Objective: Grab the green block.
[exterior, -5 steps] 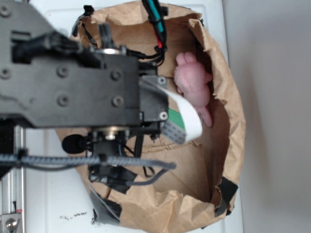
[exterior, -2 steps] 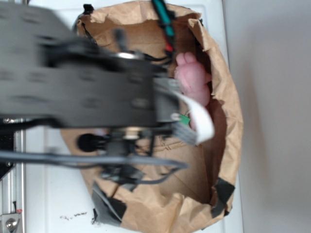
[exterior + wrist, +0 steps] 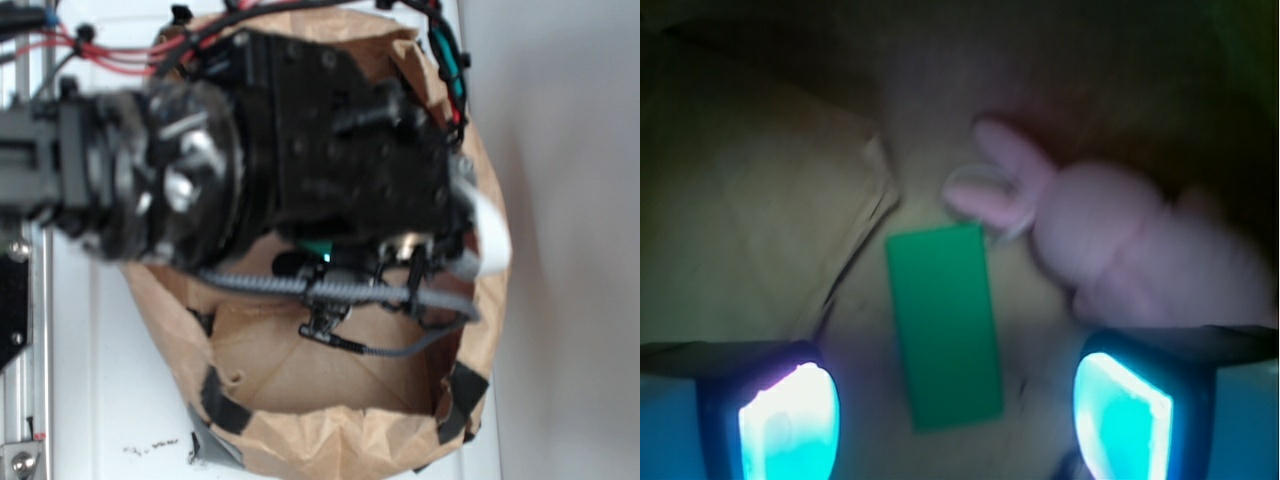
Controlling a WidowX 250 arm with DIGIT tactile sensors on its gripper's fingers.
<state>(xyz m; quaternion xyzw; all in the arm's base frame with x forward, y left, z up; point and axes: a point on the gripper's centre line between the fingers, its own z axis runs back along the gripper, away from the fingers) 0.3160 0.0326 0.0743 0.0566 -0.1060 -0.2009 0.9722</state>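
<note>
- A white tabletop (image 3: 90, 400) sits under everything, with a pale grey wall or surface off to the side in the exterior view.
- On it stands a crumpled brown paper bag (image 3: 330, 440), open at the top, with black tape patches along its rim.
- My arm (image 3: 300, 160) reaches over the mouth of that bag and hides most of its inside from the exterior camera; the picture is blurred there.
- Through my wrist camera I look down at the creased brown paper floor of the bag, dim and a little soft in focus.
- The green block (image 3: 944, 324) lies flat on that paper floor: a bright green rectangle with smooth faces and straight, sharp edges, its long side running roughly away from me, slightly tilted.
- From outside, only a small sliver of green shows below my arm, so I cannot read the block's shape there.
- A pink plush toy (image 3: 1110, 240) with long ears lies just beside the block's far corner; one ear comes close to that corner, and I cannot tell whether they touch.
- My gripper (image 3: 955, 410) is spread wide, its two fingers (image 3: 790, 415) glowing bluish-white at the bottom corners of the wrist view.
- The near end of the block sits between those fingers, with clear gaps on both sides.
- I am holding nothing, and neither finger touches the block or the plush.
</note>
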